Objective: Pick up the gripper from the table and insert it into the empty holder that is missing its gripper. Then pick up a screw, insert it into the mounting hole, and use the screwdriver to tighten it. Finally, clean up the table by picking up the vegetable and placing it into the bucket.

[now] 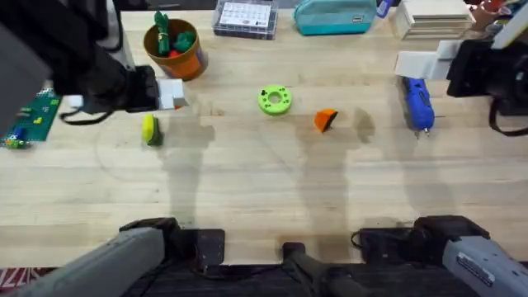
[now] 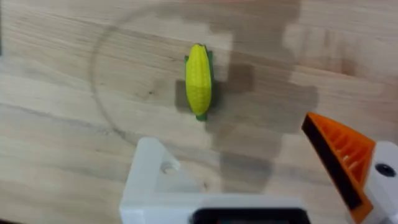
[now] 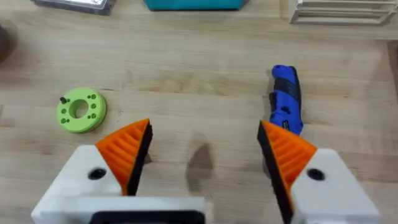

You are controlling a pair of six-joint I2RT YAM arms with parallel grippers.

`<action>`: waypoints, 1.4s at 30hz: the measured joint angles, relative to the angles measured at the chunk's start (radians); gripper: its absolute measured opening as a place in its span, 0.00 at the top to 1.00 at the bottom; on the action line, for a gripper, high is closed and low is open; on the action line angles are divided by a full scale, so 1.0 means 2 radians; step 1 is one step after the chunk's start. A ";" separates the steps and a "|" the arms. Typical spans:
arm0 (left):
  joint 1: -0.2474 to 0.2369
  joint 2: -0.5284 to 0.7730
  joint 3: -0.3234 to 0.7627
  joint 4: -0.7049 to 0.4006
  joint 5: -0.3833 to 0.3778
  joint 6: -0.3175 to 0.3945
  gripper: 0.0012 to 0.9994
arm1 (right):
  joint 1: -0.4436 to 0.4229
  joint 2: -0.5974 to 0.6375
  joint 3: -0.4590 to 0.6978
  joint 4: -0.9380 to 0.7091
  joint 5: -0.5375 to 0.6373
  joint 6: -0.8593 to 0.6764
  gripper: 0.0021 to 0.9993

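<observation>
On the table [image 1: 272,190], near its middle, the gripper [image 1: 325,120] is lying loose, apart from the green disc [image 1: 274,100] beside it. It is looking like a small, light, rigid plastic wedge; the ribbed face is likely giving grip, while the sloped sides are likely letting it squirt out under a hard pinch. Taking hold across the two flat side faces, low on the body, is looking like the safest approach.

The left gripper [image 2: 261,186] is hovering over the vegetable [image 2: 199,79] with its jaws spread wide and holding nothing. One of its sides is carrying an orange pad [image 2: 339,155]; the other side is the bare white holder [image 2: 152,180], with its mounting hole showing.

The right gripper [image 3: 205,158] is also standing wide open and empty, both orange pads fitted, with the screwdriver [image 3: 286,99] lying just beyond one finger. The screwdriver is appearing heavier and smooth, so a mid-barrel grasp is advisable.

The bucket [image 1: 175,49] is standing at the far left side of the table, near the vegetable.
</observation>
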 joint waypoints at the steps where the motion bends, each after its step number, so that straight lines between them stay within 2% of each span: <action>1: 0.011 0.014 -0.016 0.024 0.007 0.005 0.02 | 0.000 0.000 0.000 0.000 0.000 0.000 0.01; 7: 0.056 0.088 -0.067 0.109 0.034 0.039 0.01 | 0.000 0.000 0.000 0.000 0.000 0.000 0.01; 14: 0.104 0.178 -0.071 0.137 0.049 0.082 0.01 | 0.000 0.000 0.000 0.000 0.000 0.000 0.01; 18: 0.127 0.198 -0.066 0.146 0.092 0.098 0.01 | 0.000 0.000 0.000 0.000 0.000 0.000 0.01; 19: 0.131 0.202 -0.065 0.146 0.102 0.102 0.04 | 0.000 0.000 0.000 0.000 0.000 0.000 0.01; 20: 0.133 0.205 -0.064 0.146 0.111 0.104 0.11 | 0.000 0.000 0.000 0.000 0.000 0.000 0.01; 21: 0.134 0.208 -0.063 0.145 0.124 0.106 0.23 | 0.000 0.000 0.000 0.000 0.000 0.000 0.01; 25: 0.128 0.212 -0.060 0.142 0.167 0.107 0.85 | 0.000 0.000 0.000 0.000 0.000 0.000 0.01; 26: 0.127 0.211 -0.058 0.143 0.170 0.109 0.96 | 0.000 0.000 0.000 0.000 0.000 0.000 0.01; 30: 0.127 0.212 -0.057 0.144 0.174 0.107 0.99 | 0.000 0.000 0.000 0.000 0.000 0.000 0.01; 32: 0.127 0.212 -0.057 0.144 0.174 0.107 0.99 | 0.000 0.000 0.000 0.000 0.000 0.000 0.01; 33: 0.127 0.212 -0.057 0.144 0.172 0.109 0.94 | 0.000 0.000 0.000 0.000 0.000 0.000 0.01; 38: 0.139 0.220 -0.057 0.155 0.137 0.110 0.15 | 0.000 0.000 0.000 0.000 0.000 0.000 0.01; 39: 0.141 0.221 -0.057 0.157 0.135 0.108 0.05 | 0.000 0.000 0.000 0.000 0.000 0.000 0.01; 42: 0.141 0.222 -0.057 0.157 0.132 0.109 0.01 | 0.000 0.000 0.000 0.000 0.000 0.000 0.01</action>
